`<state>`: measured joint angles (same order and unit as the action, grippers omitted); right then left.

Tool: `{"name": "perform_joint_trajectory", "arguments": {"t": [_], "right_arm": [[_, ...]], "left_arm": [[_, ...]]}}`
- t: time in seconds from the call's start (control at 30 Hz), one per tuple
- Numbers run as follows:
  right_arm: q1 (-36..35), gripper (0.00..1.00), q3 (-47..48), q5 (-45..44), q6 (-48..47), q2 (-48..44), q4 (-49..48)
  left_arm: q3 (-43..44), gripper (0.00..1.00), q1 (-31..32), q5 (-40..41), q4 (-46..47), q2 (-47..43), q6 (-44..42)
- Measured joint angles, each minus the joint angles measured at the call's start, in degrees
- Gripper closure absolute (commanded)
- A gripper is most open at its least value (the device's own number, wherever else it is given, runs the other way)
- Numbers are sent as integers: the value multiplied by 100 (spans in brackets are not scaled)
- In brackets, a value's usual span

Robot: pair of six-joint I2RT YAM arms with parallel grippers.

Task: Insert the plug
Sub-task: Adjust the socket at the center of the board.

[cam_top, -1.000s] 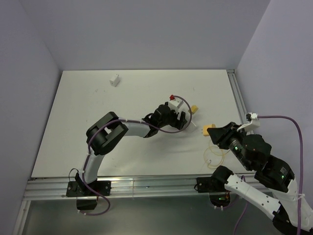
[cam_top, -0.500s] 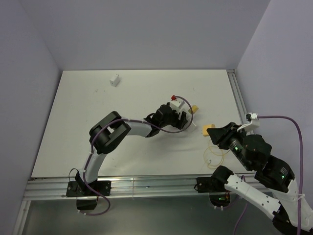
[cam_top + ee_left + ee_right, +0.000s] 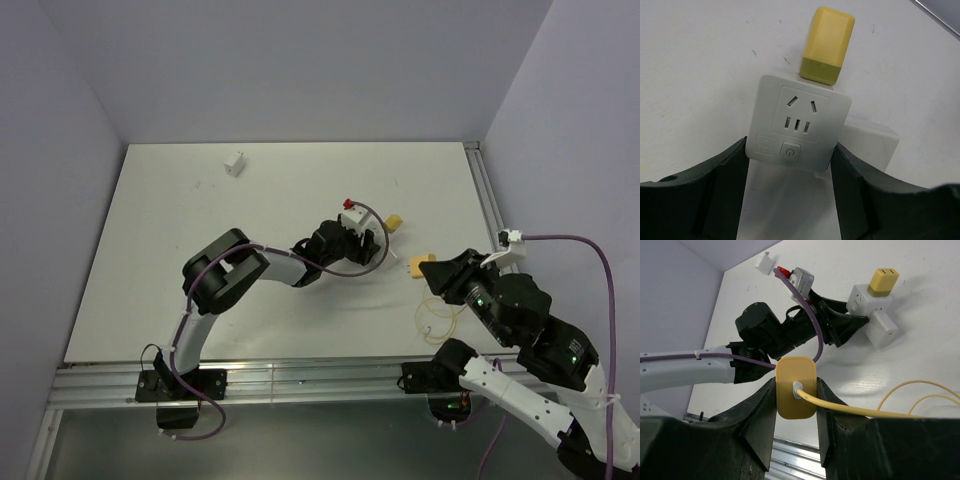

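The left claw (image 3: 790, 152) clamps the socket block (image 3: 800, 120); the right claw (image 3: 795, 396) pinches the yellow plug (image 3: 795, 371), prongs sticking out.

White table (image 3: 150, 230) — pale lavender walls (image 3: 300, 70) on three sides.

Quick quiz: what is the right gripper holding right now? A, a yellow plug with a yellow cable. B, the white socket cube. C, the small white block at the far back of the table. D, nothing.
A: the right wrist view shows the right gripper shut on the yellow plug, its yellow cable trailing away; the white socket cube sits in the left gripper.
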<state>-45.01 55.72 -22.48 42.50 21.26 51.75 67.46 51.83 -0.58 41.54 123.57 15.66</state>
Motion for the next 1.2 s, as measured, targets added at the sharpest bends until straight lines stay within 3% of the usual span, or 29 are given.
{"name": "perform_joint_trajectory", "arguments": {"t": [0.03,0.07,0.13,0.4,0.73,1.0,1.1,1.2], "right_arm": [[0,100,-7,7,0,11,-13],[0,100,-17,9,0,22,-28],[0,100,-50,9,-2,72,-52],[0,100,-166,-70,2,387,-107],[0,100,-164,-409,17,1220,42],[0,100,-164,-398,-20,1250,20],[0,100,-164,-374,-28,1235,13],[0,100,-166,-326,-46,1213,-4]], "left_arm": [[-63,81,0,2,66,-22,-2],[-129,94,0,7,92,-59,-9],[-216,100,0,11,57,-151,-57],[-866,100,-2,-55,-133,-765,-286],[-1659,100,-17,-1628,-428,-1641,-588],[-1598,100,-81,-2822,-1045,-1598,-1091],[-1320,96,-131,-2992,-1292,-1469,-1196],[-957,86,-177,-3025,-1593,-1305,-1303]]}}
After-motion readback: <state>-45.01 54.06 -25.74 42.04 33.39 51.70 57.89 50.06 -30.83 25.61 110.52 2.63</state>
